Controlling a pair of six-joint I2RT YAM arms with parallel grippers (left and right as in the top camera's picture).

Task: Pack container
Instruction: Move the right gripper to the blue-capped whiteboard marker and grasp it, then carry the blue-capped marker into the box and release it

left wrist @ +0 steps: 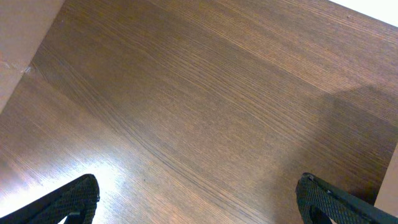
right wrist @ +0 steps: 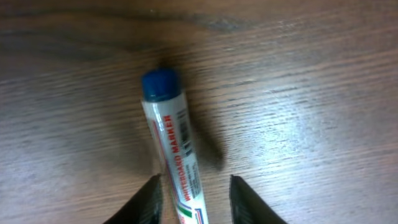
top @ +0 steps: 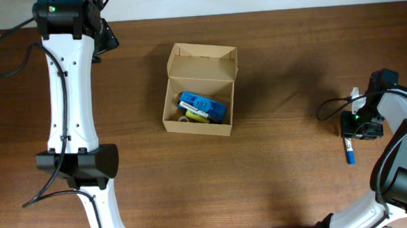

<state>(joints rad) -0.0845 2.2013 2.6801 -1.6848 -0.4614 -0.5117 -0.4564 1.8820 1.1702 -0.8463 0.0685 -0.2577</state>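
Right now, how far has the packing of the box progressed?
Partly done. The open cardboard box already holds a blue item and a yellow one. In hand: the right hand straddles a blue-capped whiteboard marker lying on the table, not yet clamped on it. To do: lift it, put it in the box, close the flap. The left hand hangs open over bare wood.

Whiteboard marker, blue cap, near right edge of tabletop: red capitals along white barrel read "WHITEBOARD MARKER". Smaller print beside them too blurred to read. No other legible text.
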